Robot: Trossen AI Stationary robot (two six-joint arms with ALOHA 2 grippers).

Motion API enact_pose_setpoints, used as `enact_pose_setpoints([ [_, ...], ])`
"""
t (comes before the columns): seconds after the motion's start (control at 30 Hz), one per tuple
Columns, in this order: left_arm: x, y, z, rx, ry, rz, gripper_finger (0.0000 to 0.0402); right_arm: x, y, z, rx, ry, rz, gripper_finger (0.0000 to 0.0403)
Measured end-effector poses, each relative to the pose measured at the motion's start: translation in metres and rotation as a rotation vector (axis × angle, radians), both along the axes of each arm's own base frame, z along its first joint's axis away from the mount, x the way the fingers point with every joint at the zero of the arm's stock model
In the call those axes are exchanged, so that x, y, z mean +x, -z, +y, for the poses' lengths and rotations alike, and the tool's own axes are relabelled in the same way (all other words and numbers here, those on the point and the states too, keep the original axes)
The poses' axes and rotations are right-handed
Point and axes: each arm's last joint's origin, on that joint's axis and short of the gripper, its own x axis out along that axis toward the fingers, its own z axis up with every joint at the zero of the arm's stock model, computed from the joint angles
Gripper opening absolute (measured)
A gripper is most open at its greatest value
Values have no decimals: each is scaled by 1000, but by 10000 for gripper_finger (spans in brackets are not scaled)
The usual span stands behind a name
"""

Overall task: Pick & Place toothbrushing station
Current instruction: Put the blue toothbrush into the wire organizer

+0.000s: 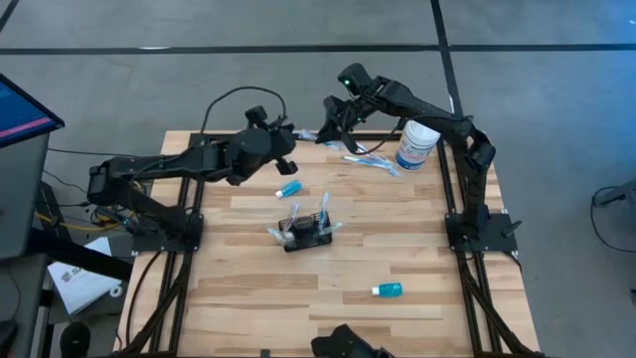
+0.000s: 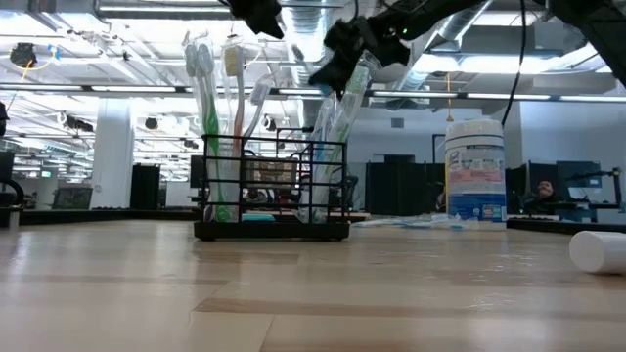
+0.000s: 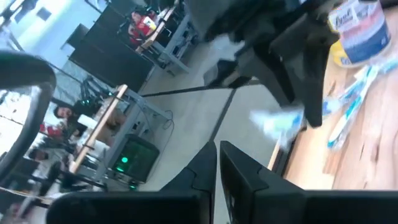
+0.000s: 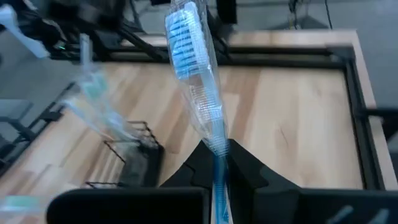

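The black wire-mesh holder (image 1: 303,235) stands on its base at the middle of the table with several toothbrushes upright in it; it also shows in the low view (image 2: 272,191) and the right wrist view (image 4: 134,163). My right gripper (image 1: 327,126) is raised over the table's far edge, shut on a clear-wrapped toothbrush (image 4: 198,81) with blue bristles. My left gripper (image 1: 286,135) is in the air just left of it, shut and empty, as the left wrist view shows (image 3: 217,167). My right gripper pinches the wrapped toothbrush's blue handle (image 4: 217,163) between its two fingers. The brush runs on along the fingers, its bristle head (image 4: 183,30) well out past the fingertips. It is lifted clear of the table.
A white round canister (image 1: 417,144) stands at the far right, with loose wrapped toothbrushes (image 1: 373,161) lying on the table beside it. One small blue-and-white tube (image 1: 289,189) lies behind the holder, another (image 1: 388,289) toward the near right. People sit at desks beyond the table.
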Motion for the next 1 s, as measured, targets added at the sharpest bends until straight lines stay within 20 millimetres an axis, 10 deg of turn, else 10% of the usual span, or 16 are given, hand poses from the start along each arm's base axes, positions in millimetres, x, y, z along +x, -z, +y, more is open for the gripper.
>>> enact_pose_setpoints([
  [0.43,0,0,-14,-49,29,-49,15,-39,-49,27,-22,-79,-123,11],
  [1.0,0,0,-14,-104,3,-131,12,-114,-13,88,-23,58,-365,11],
])
